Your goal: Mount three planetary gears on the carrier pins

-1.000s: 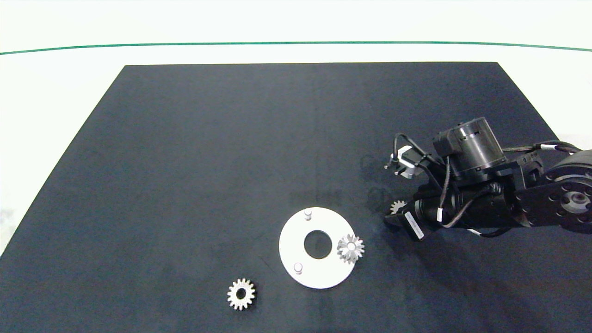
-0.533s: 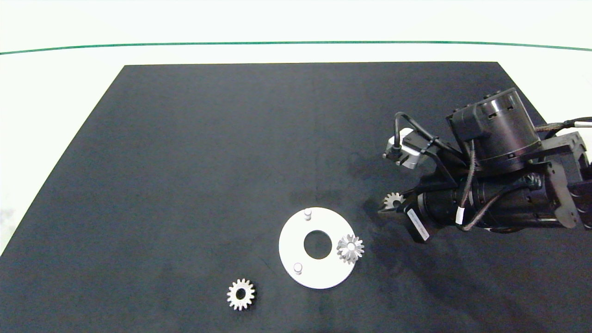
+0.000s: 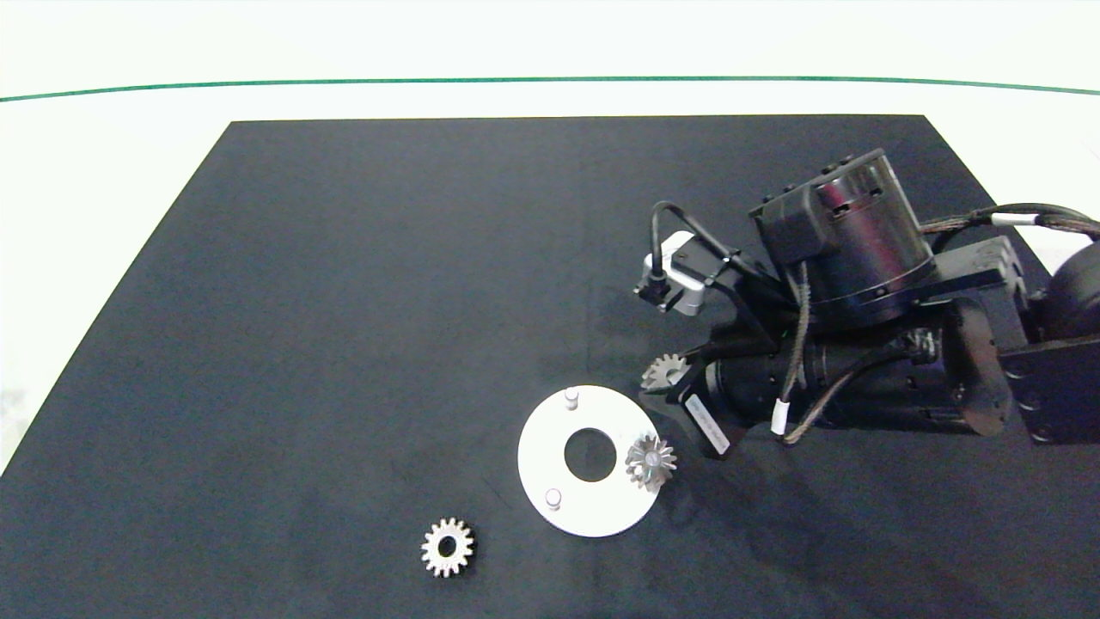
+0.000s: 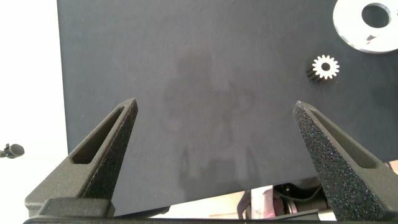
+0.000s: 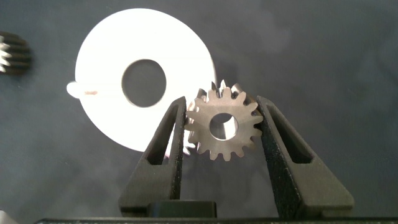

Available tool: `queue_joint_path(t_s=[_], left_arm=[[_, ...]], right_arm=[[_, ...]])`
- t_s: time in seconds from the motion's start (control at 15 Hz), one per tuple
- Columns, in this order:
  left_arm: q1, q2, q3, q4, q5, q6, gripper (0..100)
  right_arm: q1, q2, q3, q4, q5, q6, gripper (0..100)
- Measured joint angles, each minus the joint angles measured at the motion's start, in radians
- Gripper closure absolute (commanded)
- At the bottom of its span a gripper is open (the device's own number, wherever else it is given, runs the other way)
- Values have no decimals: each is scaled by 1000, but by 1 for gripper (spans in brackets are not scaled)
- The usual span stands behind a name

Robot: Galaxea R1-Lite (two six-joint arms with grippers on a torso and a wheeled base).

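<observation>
A gear (image 5: 222, 126) is pinched flat between the fingers (image 5: 171, 146) of the right gripper (image 3: 663, 378), its teeth pressed against both pads and its round bore left open. In the head view this gear is held just off the far right rim of the disc (image 3: 550, 451), and the nearest bare pin (image 3: 571, 399) lies a little to the left of it, toward the disc's far edge. The coming move is judged to turn on that offset: the bore has to be carried leftward over the pin and lowered with its axis upright. Whether the gear is level cannot be told from here.

A 2nd bare pin (image 3: 554, 498) stands at the near left of the disc. A 2nd gear (image 3: 650, 462) is already seated at the disc's right edge, overhanging the rim. The 3rd gear (image 3: 447, 547) lies flat on the dark mat (image 3: 344, 301) covering the counter, near left of the disc and well apart from it.

The gears are silvery metal with pointed teeth; the disc is flat, matte white, with a large centre hole; the pins are short pale cylinders.

The left gripper (image 4: 214, 149) is out of the head view, hovering over bare mat with its fingers spread wide and holding nothing.
</observation>
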State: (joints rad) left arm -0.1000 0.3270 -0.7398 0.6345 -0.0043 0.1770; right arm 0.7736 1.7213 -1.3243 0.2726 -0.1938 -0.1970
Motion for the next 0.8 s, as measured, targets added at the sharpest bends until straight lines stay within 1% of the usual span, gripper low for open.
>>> queue_joint_path(t_s=[0.27, 0.4, 0.53, 0.6, 0.8], left_arm=[[1, 0, -11, 0, 0, -1, 0], [0, 0, -16, 0, 0, -3, 0], [0, -1, -17, 0, 0, -3, 0], [-1, -1, -19, 0, 0, -3, 0], [-1, -2, -23, 0, 0, -3, 0]], right_arm=[[46, 82, -69, 0, -17, -2, 78], [66, 121, -113, 9, -38, -6, 78], [80, 160, -181, 67, -46, -6, 78], [87, 179, -210, 84, -47, -6, 78], [95, 221, -249, 94, -50, -6, 78]])
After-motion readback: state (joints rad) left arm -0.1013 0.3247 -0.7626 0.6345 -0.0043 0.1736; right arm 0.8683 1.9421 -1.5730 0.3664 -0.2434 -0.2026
